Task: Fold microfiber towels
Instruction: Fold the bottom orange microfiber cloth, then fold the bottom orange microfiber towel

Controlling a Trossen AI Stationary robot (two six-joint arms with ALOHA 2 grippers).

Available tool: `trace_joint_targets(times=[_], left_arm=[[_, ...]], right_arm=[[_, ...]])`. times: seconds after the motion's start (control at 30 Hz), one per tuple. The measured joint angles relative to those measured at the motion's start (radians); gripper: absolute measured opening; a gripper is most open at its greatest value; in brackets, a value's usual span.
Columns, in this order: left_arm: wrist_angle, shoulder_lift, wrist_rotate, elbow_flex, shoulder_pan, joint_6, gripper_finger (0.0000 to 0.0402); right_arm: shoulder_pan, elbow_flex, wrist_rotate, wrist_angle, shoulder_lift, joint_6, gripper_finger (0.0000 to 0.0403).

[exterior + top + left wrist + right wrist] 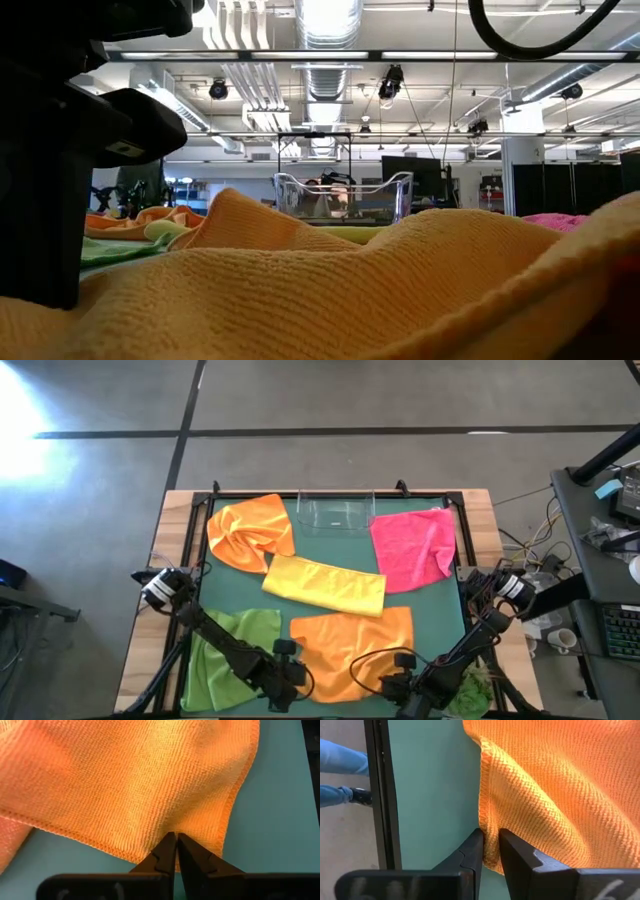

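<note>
Near orange towel point(352, 645) spread at the front middle of the green desk point(440, 600), ribbed microfiber weave, stitched hem, surface rumpled into soft folds. Left hand point(176, 840) at its front left edge, just starting to open at the hem, no cloth between the dark wedge-shaped fingers point(162, 852). Right hand point(491, 837) at the front right edge, narrow gap between the fingers filled by a fold of the same towel's hem, not yet gripping it.

Second orange towel point(250, 530) bunched and twisted at the back left. Yellow towel point(325, 585) folded into a long flat rectangle across the middle, lying slightly slanted, touching the bunched orange one. Hot pink towel point(413, 547) at the back right, roughly square with a curled corner. Lime green towel point(228, 655) at the front left, flat, partly under the left arm. Clear plastic bin point(335, 513) at the back middle, rectangular, see-through walls, between the orange and pink cloths.

In the right wrist view, blue-clad legs and a dark shoe point(360, 796) of a person on the grey floor beyond the desk's black frame.
</note>
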Motion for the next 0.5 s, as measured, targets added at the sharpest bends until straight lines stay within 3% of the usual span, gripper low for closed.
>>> trace_joint_targets(times=[0.17, 0.5], left_arm=[[-0.022, -0.066, 0.002, -0.007, 0.003, -0.002, 0.0030], [0.007, -0.111, 0.026, -0.012, -0.024, 0.006, 0.0137]], right_arm=[[0.000, 0.000, -0.002, 0.000, 0.000, 0.000, 0.0057], [0.000, 0.000, -0.004, 0.000, 0.000, -0.002, 0.0057]])
